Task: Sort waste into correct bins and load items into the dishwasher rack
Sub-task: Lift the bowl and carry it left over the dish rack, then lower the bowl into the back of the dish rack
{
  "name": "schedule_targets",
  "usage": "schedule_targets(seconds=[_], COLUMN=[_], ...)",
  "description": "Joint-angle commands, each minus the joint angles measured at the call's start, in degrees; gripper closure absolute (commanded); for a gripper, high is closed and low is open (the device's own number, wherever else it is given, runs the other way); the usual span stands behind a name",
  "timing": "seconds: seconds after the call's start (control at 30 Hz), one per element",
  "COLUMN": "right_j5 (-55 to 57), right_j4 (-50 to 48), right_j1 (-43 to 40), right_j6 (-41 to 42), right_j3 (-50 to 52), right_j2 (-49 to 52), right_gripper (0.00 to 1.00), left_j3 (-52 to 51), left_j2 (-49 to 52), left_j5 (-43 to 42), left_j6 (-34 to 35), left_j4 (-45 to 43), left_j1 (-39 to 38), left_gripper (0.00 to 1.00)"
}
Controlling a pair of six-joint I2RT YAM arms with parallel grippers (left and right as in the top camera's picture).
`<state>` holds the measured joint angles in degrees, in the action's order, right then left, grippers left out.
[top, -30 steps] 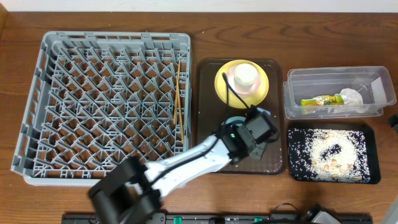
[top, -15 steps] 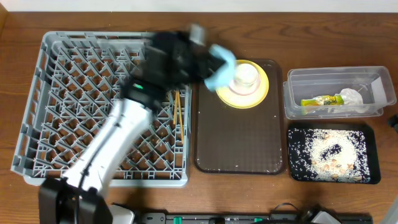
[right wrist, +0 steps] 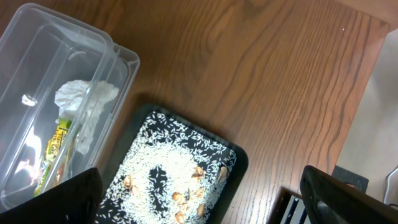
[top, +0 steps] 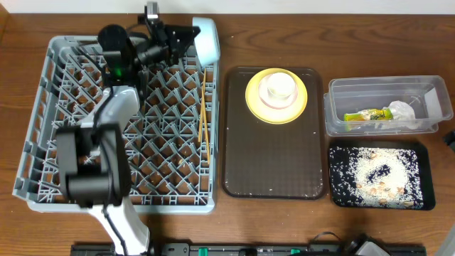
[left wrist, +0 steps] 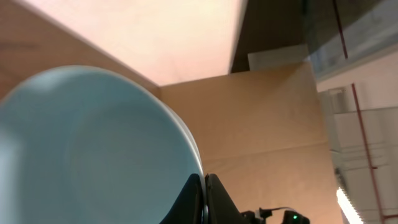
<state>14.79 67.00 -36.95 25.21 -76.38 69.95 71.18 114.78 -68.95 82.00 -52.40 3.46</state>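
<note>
Pinching the rim of the light-blue bowl (left wrist: pixel 93 149), the left fingers (left wrist: pixel 214 199) hold it over the dishwasher rack (top: pixel 39 121); the right fingers (right wrist: pixel 348 196) stand spread wide, empty. Print on the snack wrapper (top: pixel 368 114) is unreadable.

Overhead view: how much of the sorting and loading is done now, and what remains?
Done, it seems: napkin and wrapper lie in the tub, rice in the black tray, chopsticks in the rack. In hand: the left gripper holds the blue bowl at the rack's far right corner. To do: the plate and the white cup on it, both on the brown tray.
</note>
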Motion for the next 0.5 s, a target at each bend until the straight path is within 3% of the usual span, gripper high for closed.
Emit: schedule_targets(seconds=[0.0, 0.33, 0.47], right_j5=[0.15, 0.15, 0.15], right_j4=[0.09, 0.09, 0.09], right_j1=[-0.63, -0.63, -0.63], right_j6=[0.00, 0.00, 0.00], right_j3=[-0.17, -0.17, -0.17], right_j2=[-0.20, -0.20, -0.20], right_gripper=[0.01, 0.01, 0.01], left_j3=[0.44, 0.44, 0.44], left_j2=[4.39, 9.22, 9.20], left_j5=[-5.51, -7.56, -7.63], left_j6=[9.46, 9.31, 9.33], left_j4=[-3.43, -3.48, -5.92], left_j1=[1.84, 3.28, 5.92], left_gripper=[0.94, 0.93, 0.70])
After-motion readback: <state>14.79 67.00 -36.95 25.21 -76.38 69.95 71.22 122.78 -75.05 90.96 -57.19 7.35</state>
